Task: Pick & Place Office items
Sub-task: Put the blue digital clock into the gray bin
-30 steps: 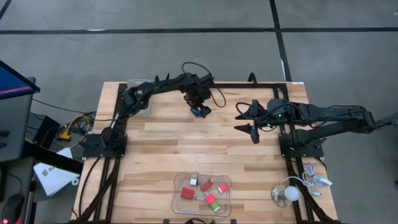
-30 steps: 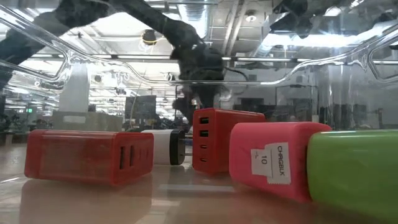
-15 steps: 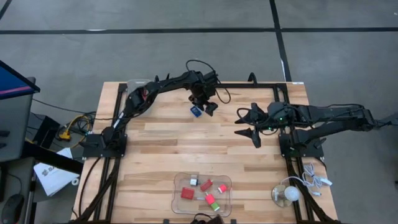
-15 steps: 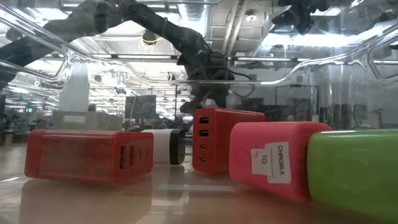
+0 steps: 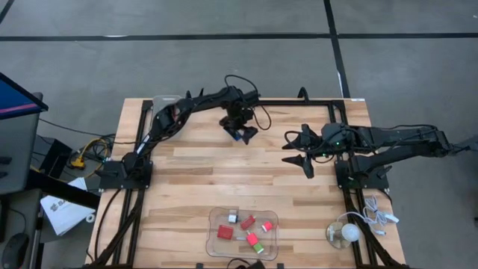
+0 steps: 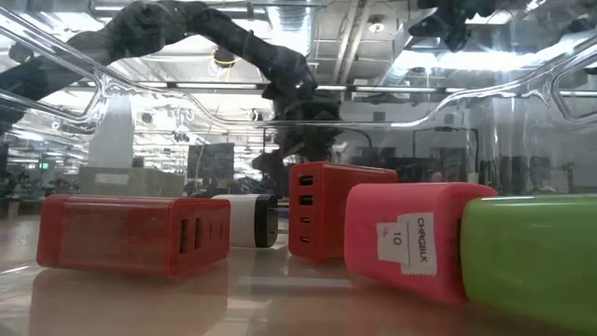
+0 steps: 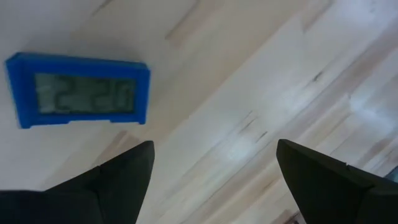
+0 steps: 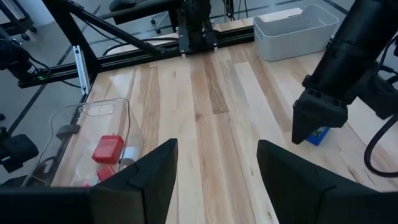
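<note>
The left pincer (image 5: 240,131) has shifted back over the blue clock (image 7: 78,91), fingers spread. The clock lies on the desk (image 5: 194,179). The right pincer (image 5: 296,148) hovers spread, holding nothing.

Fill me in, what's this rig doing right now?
It is sorting office items into a clear tray at the table's near edge; several red blocks already lie in it. The left gripper hangs open at the far side over a blue piece lying on the wood, not gripping it. The right gripper waits open mid-table, holding nothing.
</note>
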You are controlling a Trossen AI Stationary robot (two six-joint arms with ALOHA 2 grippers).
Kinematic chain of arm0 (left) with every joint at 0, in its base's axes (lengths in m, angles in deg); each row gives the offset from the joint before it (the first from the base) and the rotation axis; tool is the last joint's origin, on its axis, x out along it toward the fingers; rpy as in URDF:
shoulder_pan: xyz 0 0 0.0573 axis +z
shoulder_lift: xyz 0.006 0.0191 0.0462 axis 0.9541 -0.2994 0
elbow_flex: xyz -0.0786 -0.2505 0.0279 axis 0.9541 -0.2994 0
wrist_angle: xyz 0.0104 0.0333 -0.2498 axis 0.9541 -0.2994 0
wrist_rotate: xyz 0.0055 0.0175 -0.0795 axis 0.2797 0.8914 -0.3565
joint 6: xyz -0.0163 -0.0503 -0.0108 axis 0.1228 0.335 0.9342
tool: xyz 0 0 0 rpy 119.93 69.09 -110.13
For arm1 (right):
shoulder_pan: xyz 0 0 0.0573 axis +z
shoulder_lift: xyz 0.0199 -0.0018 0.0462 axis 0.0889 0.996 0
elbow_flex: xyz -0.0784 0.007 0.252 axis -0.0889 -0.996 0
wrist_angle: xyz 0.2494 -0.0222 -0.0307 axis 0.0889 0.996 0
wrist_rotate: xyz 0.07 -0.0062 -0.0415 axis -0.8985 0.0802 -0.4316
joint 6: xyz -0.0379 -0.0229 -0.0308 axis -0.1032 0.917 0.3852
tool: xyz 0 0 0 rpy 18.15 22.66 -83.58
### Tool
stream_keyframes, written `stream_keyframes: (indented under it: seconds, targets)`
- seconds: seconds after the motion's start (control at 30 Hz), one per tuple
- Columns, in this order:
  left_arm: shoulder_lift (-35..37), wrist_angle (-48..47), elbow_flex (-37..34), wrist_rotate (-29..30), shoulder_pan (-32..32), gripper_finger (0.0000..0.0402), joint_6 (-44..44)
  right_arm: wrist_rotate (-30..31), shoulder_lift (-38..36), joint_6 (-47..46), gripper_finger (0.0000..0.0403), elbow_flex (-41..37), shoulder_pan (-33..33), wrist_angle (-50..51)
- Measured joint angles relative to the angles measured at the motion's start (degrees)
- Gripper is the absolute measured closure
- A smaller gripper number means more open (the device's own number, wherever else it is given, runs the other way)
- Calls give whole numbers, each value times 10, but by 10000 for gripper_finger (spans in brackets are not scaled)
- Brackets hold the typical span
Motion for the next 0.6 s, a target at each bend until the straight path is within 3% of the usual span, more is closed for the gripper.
stream_keyframes:
  seconds: [0.6]
  targets:
    - [-5,17,-21,-72,7,66,9,0,0,6,188,0,0,6]
